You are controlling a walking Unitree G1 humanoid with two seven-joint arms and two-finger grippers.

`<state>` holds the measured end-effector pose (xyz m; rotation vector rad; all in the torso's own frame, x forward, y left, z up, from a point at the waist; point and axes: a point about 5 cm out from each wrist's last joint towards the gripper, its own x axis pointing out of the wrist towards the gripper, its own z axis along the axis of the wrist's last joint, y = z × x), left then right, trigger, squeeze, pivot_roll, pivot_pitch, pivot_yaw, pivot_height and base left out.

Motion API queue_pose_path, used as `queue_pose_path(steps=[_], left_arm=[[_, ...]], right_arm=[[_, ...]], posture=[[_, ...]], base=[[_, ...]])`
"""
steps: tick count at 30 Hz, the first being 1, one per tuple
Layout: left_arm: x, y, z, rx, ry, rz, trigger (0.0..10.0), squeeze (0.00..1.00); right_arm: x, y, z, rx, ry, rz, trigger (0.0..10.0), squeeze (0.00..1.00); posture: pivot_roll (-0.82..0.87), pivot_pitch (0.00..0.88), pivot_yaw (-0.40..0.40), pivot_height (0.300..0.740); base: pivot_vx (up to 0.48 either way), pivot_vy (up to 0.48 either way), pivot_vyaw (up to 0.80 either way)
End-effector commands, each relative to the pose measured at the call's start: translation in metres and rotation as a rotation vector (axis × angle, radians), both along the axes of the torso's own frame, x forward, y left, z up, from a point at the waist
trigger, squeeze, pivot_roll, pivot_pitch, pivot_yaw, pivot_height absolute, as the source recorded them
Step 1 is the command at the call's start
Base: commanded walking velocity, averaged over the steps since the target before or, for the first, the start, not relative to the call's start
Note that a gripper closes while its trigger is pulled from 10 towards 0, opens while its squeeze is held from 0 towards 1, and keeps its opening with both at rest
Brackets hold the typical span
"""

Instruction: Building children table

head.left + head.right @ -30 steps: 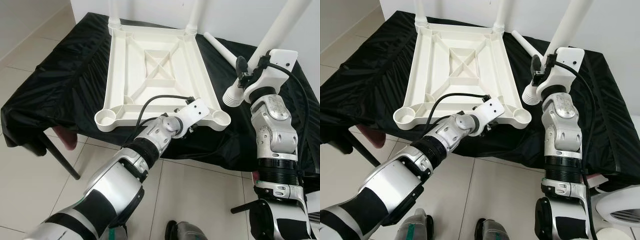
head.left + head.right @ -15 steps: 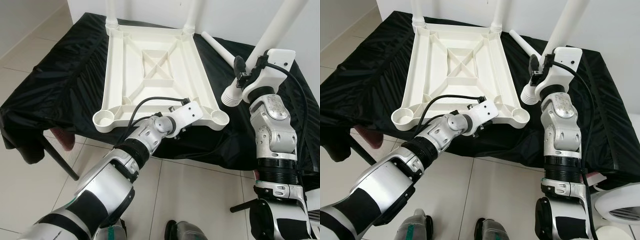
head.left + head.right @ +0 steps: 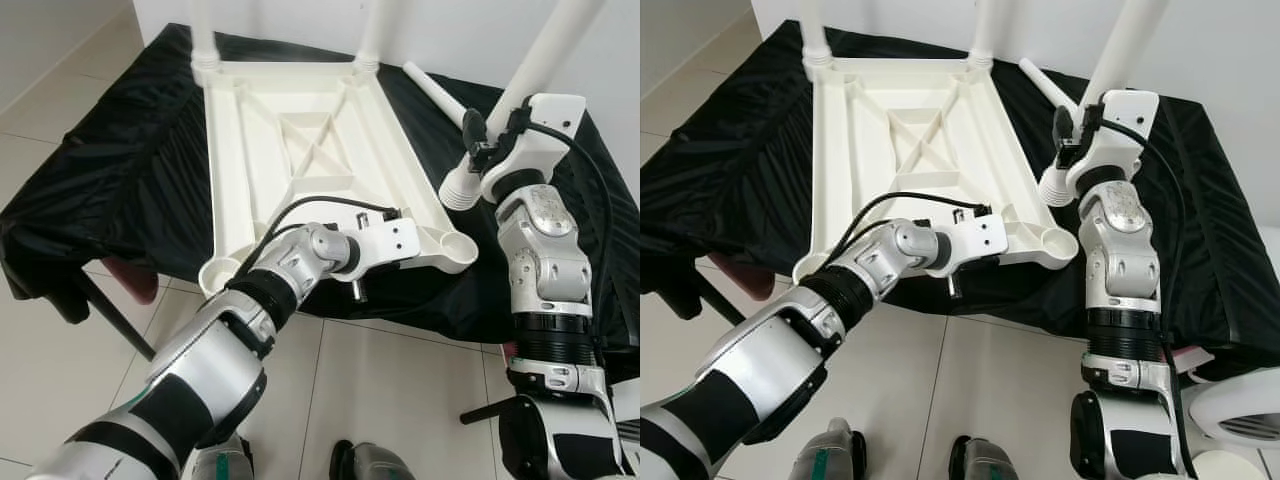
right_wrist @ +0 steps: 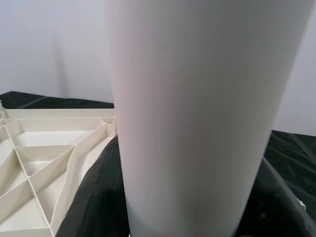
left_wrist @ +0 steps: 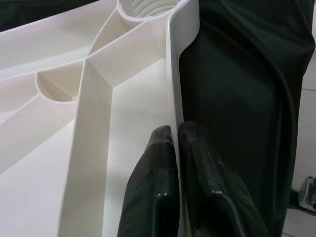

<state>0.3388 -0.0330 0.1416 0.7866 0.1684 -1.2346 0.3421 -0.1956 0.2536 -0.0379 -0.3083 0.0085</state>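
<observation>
Rotated since the earlier frame: the tabletop (image 3: 300, 140) now sits skewed, near-right corner shifted slightly toward the lower right of the head view, near-left corner swung out toward the cloth edge.

Left gripper (image 5: 175, 148) is pinched onto the tabletop's near rim, one black finger (image 5: 153, 187) inside the rim wall, the other outside against the cloth (wrist view shows the rim sandwiched between them). In the head view its white wrist housing (image 3: 385, 240) sits at the middle of the near edge, lower centre of the frame.

Right gripper (image 3: 478, 140) is at the right of the frame, clamped on a white leg (image 3: 545, 55) that runs steeply up to the upper right corner. The leg's ribbed lower end (image 3: 458, 190) hangs just above and beside the near-right corner socket (image 3: 457, 245), not seated in it. Right wrist view shows the leg tube (image 4: 192, 113) close up, with tabletop ribs behind.

Tabletop lies upside down on a black cloth (image 3: 110, 150) covering a low bench, ribs and X-brace facing up. Two legs already stand in the far sockets, far-left leg (image 3: 203, 30) and far-right leg (image 3: 375, 30), top of the frame. One more loose leg (image 3: 432, 90) lies flat on the cloth, upper right of the tabletop. Near-left socket is mostly hidden behind the left arm. Tiled floor (image 3: 60, 110) below.
</observation>
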Motion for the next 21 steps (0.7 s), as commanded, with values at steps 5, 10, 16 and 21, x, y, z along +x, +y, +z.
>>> queue_pose_path(steps=[5, 10, 16, 21], left_arm=[[-0.003, 0.01, -0.02, 0.088, 0.04, 0.006, 10.0, 0.0], [-0.002, 0.013, -0.022, 0.1, 0.035, 0.005, 10.0, 0.0], [-0.002, 0.017, -0.024, 0.115, 0.035, 0.002, 10.0, 0.0], [-0.003, 0.016, -0.026, 0.124, 0.027, 0.005, 10.0, 0.0]], right_arm=[[-0.002, -0.008, 0.0, 0.003, -0.005, -0.009, 10.0, 0.0], [-0.002, -0.012, -0.003, 0.003, 0.005, -0.018, 10.0, 0.0], [-0.005, -0.015, -0.007, 0.006, 0.013, -0.033, 10.0, 0.0], [-0.01, -0.021, -0.016, 0.027, 0.045, -0.044, 10.0, 0.0]], posture=[[0.04, 0.058, -0.066, 0.74], [0.04, 0.058, -0.065, 0.74], [0.03, 0.06, -0.061, 0.74], [0.03, 0.062, -0.063, 0.74]], base=[[0.0, 0.0, 0.0], [0.0, 0.0, 0.0], [0.0, 0.0, 0.0], [0.0, 0.0, 0.0]])
